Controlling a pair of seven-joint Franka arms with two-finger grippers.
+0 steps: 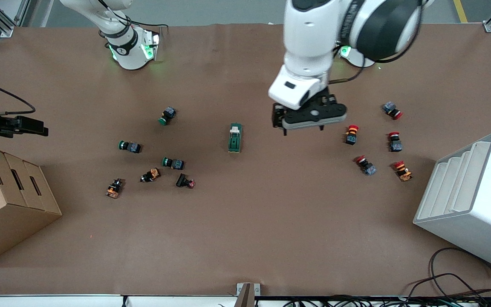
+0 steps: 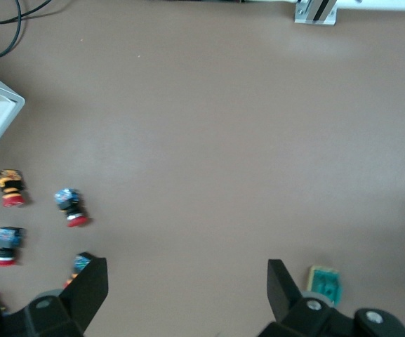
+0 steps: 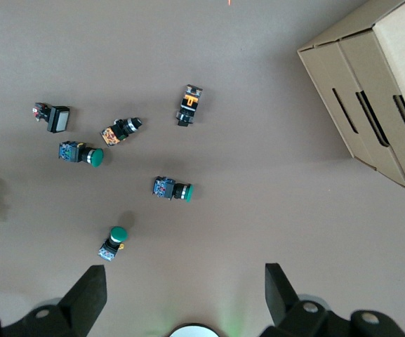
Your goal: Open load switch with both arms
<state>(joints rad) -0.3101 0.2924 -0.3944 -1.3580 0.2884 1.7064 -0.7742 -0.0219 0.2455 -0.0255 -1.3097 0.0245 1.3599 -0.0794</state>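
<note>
Lying flat on the matte brown paper-covered table (image 1: 245, 238), the small elongated dark-green load switch (image 1: 235, 138) is a rectangular block with a white lever piece at the end that points toward the robots' bases; it sits alone near the middle of the table, touching nothing. The left arm's black two-finger gripper (image 1: 303, 128) hangs in the air over bare table just beside the switch, toward the left arm's end, below a glossy white wrist housing; its own wrist view shows the two dark fingers (image 2: 90, 284) spread wide with nothing between them, and a corner of the green block near one of them. Toward that same end lies a loose group of small red-capped push buttons (image 1: 351, 134) with dark square bodies, some banded in orange. Past them, at the table's edge, stands a smooth white moulded plastic bin (image 1: 471, 200) with stepped ribs on its sloping top. On the right arm's side of the switch a scatter of green-capped push buttons (image 1: 129, 146) and a few orange-and-black ones lie on their sides, well apart from the switch. The right arm's gripper (image 3: 184, 295) is beyond that cluster, its fingers also wide apart and empty, and a plain tan cardboard box (image 1: 7, 204) with three slots cut in its top sits at that end of the table.
</note>
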